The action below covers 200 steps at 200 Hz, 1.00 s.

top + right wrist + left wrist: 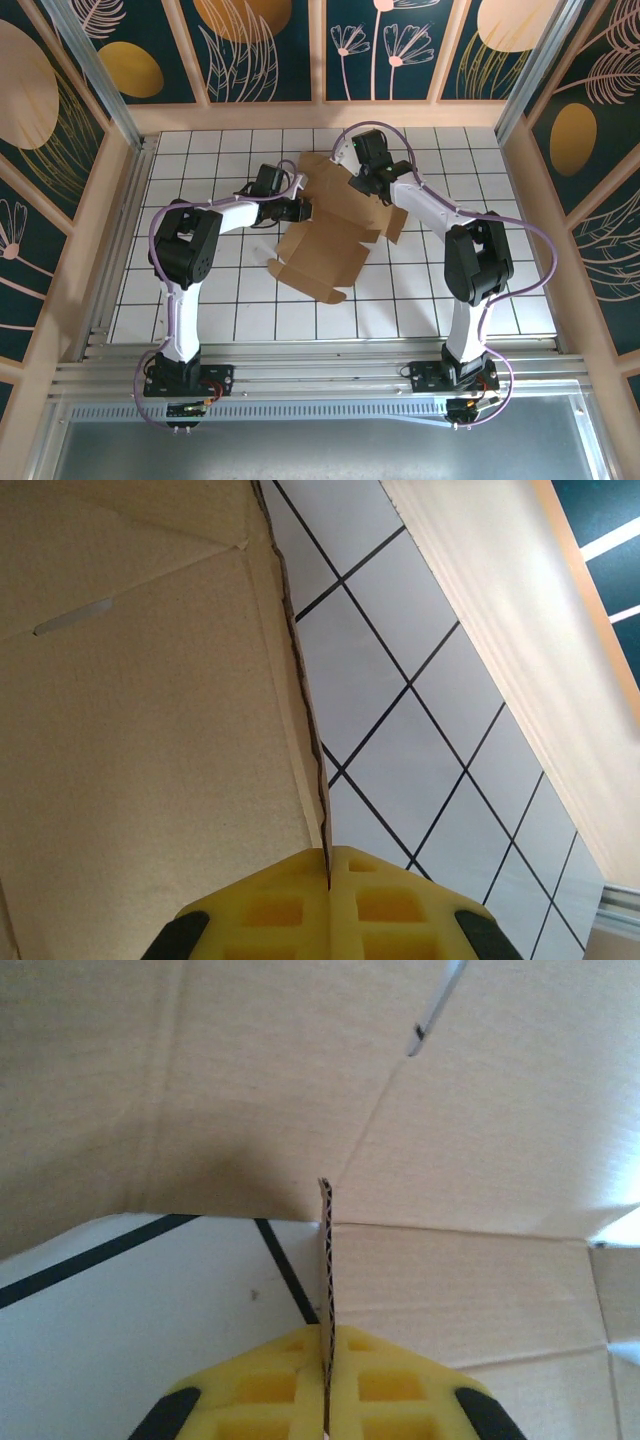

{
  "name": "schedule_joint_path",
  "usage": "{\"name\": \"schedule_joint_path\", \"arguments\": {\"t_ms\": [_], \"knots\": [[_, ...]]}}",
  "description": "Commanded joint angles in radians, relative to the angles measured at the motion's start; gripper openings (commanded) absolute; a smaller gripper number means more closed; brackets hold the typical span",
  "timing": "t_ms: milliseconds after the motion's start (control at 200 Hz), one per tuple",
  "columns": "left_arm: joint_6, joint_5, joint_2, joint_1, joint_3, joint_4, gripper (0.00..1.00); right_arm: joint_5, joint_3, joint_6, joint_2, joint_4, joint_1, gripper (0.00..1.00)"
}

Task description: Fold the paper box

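Observation:
The paper box (335,235) is a brown die-cut cardboard sheet, partly raised, in the middle of the white tiled table (200,300). My left gripper (303,209) is at the sheet's left edge and my right gripper (360,186) is at its far upper part. In the left wrist view, the yellow fingers (270,1385) of the left gripper (326,1360) are shut on a cardboard flap seen edge-on, with the box's panels (450,1110) spreading behind. In the right wrist view, the right gripper (329,875) is likewise shut on a thin edge of the box (150,730).
Wooden side walls with dark patterned panels enclose the table on three sides. An aluminium rail (320,375) runs along the near edge by the arm bases. Bare tiles (420,710) lie to the right of the held flap.

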Motion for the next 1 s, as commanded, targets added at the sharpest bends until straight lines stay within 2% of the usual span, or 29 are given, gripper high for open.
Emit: {"name": "schedule_joint_path", "arguments": {"t_ms": [0, 180, 350, 646, 866, 996], "knots": [[0.089, -0.085, -0.030, -0.049, -0.020, 0.026, 0.00, 0.011, -0.017, 0.032, -0.045, 0.032, 0.015, 0.00], [0.158, -0.192, -0.097, -0.090, -0.097, 0.151, 0.00, 0.023, -0.036, 0.040, -0.055, 0.049, 0.024, 0.00], [0.225, -0.222, -0.130, -0.107, -0.152, 0.270, 0.00, 0.025, -0.050, 0.048, -0.075, 0.059, 0.032, 0.00], [0.293, -0.293, -0.042, -0.161, -0.051, 0.225, 0.00, 0.006, -0.107, 0.090, -0.130, 0.096, 0.048, 0.00], [0.341, -0.408, 0.010, -0.209, -0.016, 0.185, 0.00, 0.015, -0.152, 0.099, -0.152, 0.113, 0.048, 0.00], [0.345, -0.433, 0.025, -0.231, -0.011, 0.185, 0.00, 0.014, -0.165, 0.102, -0.157, 0.121, 0.048, 0.00]]}}
